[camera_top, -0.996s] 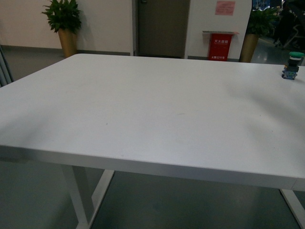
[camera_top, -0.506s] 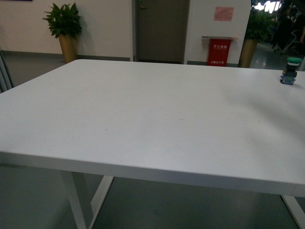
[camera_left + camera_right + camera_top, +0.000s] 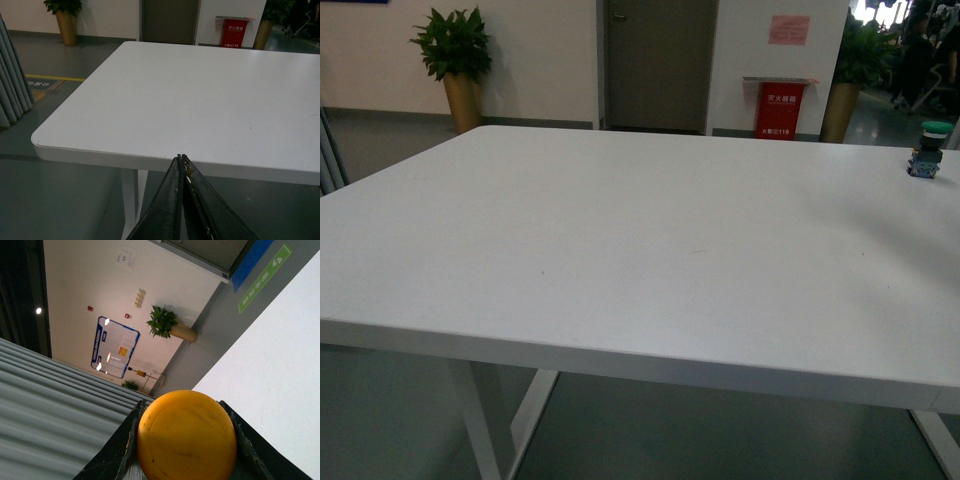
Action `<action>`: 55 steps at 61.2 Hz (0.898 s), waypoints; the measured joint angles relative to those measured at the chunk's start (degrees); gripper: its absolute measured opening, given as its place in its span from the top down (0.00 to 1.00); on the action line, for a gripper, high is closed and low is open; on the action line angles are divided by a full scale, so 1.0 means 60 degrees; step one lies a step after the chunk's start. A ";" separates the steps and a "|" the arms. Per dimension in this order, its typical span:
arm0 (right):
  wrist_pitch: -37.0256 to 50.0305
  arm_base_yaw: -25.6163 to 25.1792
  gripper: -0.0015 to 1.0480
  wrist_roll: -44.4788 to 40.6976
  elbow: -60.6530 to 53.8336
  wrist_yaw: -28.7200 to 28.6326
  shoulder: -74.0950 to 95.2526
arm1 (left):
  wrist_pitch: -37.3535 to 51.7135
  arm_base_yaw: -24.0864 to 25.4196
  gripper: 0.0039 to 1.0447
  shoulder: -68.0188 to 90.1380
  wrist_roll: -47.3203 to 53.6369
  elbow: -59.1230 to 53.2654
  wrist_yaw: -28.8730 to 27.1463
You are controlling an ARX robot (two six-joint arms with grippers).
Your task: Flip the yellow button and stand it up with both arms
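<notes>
yellow button (image 3: pixel 186 436) in right tool (image 3: pixel 185 442), only in right wrist view

Our left gripper (image 3: pixel 181 159) has its two dark fingers (image 3: pixel 167 205) pressed flat against each other, with only a thin seam between them from base to tip and nothing held there. They taper to a narrow point that reaches forward and slightly up from the wrist. Our right gripper (image 3: pixel 180 407) is clamped around the yellow button (image 3: pixel 186 436), with one dark finger (image 3: pixel 120 450) on each side of the round cap. The cap's face is turned back toward the wrist and fills the gap between the fingertips. The right wrist is rolled well over to one side. We cannot see the arms behind either wrist.
</notes>
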 joint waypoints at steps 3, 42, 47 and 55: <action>-0.0044 -0.0015 0.66 -0.0025 0.0000 0.0004 -0.0018 | -0.0142 0.0000 0.96 -0.0197 0.0000 -0.0047 0.0000; -0.0157 -0.0029 0.66 -0.0066 0.0000 0.0000 -0.0146 | -0.1785 0.0000 0.96 -0.2291 -0.0004 -0.0211 0.0000; -0.0157 -0.0029 0.66 -0.0073 0.0000 0.0004 -0.0146 | -0.1963 0.0000 0.96 -0.2466 -0.0004 -0.0211 0.0000; -0.0168 -0.0029 0.67 -0.0095 -0.0004 0.0000 -0.0146 | -0.3632 0.0000 0.96 -0.4098 -0.0004 -0.0208 0.0004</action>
